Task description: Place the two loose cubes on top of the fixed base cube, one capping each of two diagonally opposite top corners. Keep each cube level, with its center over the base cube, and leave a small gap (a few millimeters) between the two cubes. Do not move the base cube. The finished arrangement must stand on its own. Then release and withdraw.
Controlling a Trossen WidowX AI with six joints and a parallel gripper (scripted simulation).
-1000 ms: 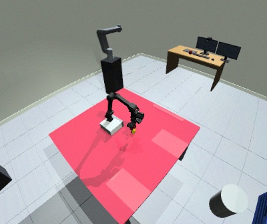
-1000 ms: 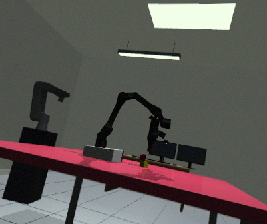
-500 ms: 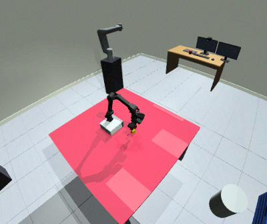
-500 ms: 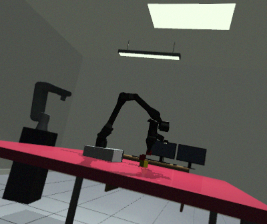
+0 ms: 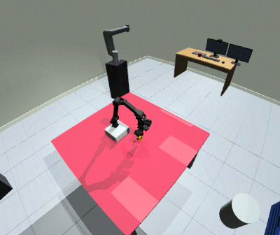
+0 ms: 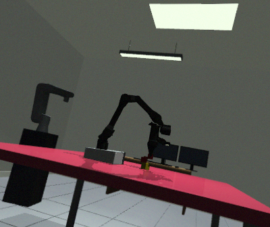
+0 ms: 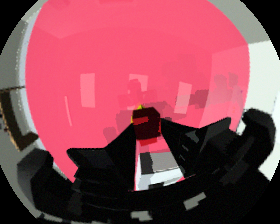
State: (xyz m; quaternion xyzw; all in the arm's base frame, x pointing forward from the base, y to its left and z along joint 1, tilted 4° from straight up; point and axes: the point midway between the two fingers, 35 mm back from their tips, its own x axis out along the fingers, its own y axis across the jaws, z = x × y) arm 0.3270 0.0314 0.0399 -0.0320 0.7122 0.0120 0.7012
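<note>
Red cube [image 7: 144, 124] clamped in gripper [image 7: 151, 137], low above red table [image 5: 88, 147].
Poised near yellow cube [image 5: 141, 137], presumably for stacking.

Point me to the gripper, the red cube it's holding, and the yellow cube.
gripper [image 7: 145, 137]: wrist view, midway between the fingertips.
red cube [image 7: 144, 125]: wrist view, its top face between the fingers.
yellow cube [image 5: 140, 138]: top view, its visible face under the gripper.
</note>
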